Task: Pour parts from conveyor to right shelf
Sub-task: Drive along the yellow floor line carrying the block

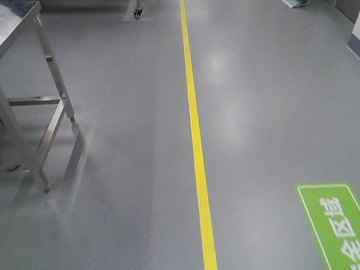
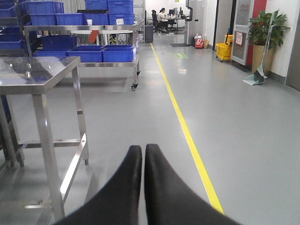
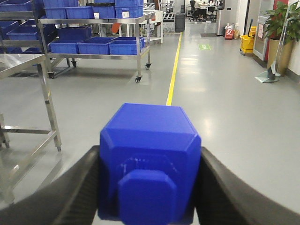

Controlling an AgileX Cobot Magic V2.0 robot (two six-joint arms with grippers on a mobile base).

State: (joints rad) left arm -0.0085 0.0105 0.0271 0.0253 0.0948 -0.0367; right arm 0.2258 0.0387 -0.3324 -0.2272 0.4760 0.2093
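Right now I have one blue part (image 3: 150,140) clamped in my right gripper (image 3: 150,187), so by my reckoning the pick-up end of the job is done for this piece and the delivery is what is left. No conveyor shows in any view, and nothing has been poured yet: the part sits here with me, not in a bin. It fills the space between my right jaws, which are narrowed onto it, one black finger (image 3: 79,187) pressed against its left face and the other against its right, the stud end towards the camera and the cube body poking out past the fingertips. My left gripper (image 2: 143,157) carries nothing, its jaws nearly shut with a narrow gap between the tips. Below me is plain grey floor, a yellow floor line (image 1: 195,140) running ahead and a green floor sign (image 1: 339,223) off to one side. A steel table (image 2: 28,75) stands near on the left. Far ahead, well apart from my jaws, is a steel rack (image 3: 138,51) on castors loaded with blue bins (image 3: 126,46); whether that is the right shelf I cannot tell. Left to do, as I judge it: reach the shelf and tip this part in.
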